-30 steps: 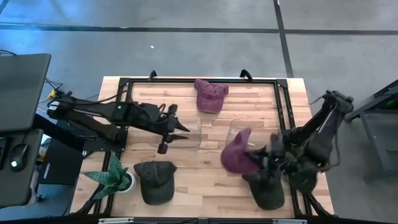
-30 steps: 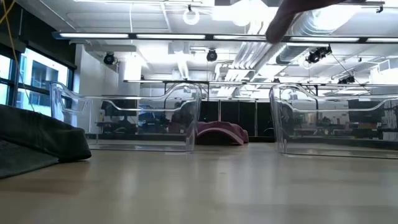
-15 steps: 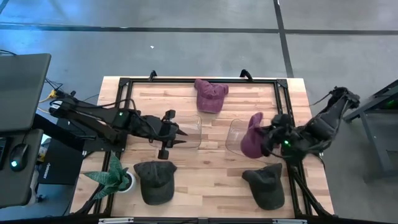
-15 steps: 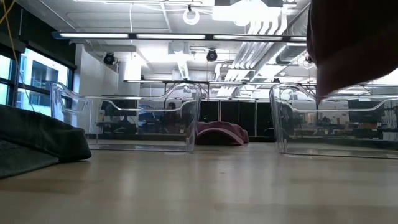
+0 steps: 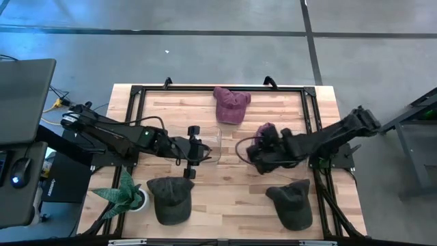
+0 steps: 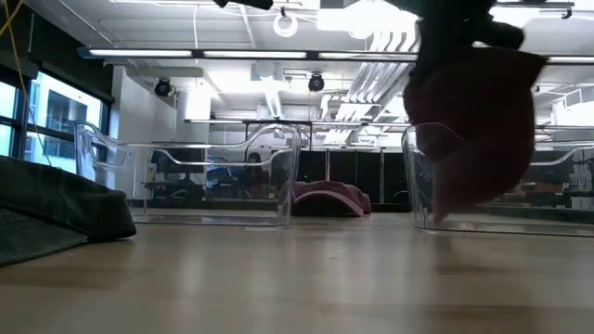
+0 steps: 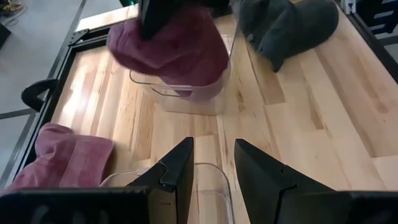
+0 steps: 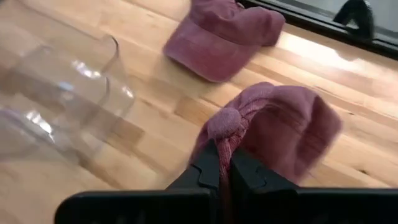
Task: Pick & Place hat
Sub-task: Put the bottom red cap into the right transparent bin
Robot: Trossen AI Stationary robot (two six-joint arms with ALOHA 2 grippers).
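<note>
Maroon hat (image 5: 265, 135), mid-placement: right gripper (image 5: 258, 152) is clamping it over the right clear bin (image 5: 250, 145), release pending; left gripper (image 5: 203, 152) is idling part-open, holding nothing.

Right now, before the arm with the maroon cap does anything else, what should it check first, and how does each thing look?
1. Grip on the maroon cap: ok, the right gripper is shut on a fold of its fabric.
2. Cap lifted off the wooden table: ok, the low view shows it hanging above the surface.
3. Cap over the right clear bin: ok, the left wrist view shows it hanging at the bin's rim.
4. Bin empty inside: ok, nothing shows through its clear sides.
5. Left gripper out of the way: ok, open by the left clear bin, holding nothing.
6. Spare maroon cap clear of the path: ok, at the far edge.
</note>
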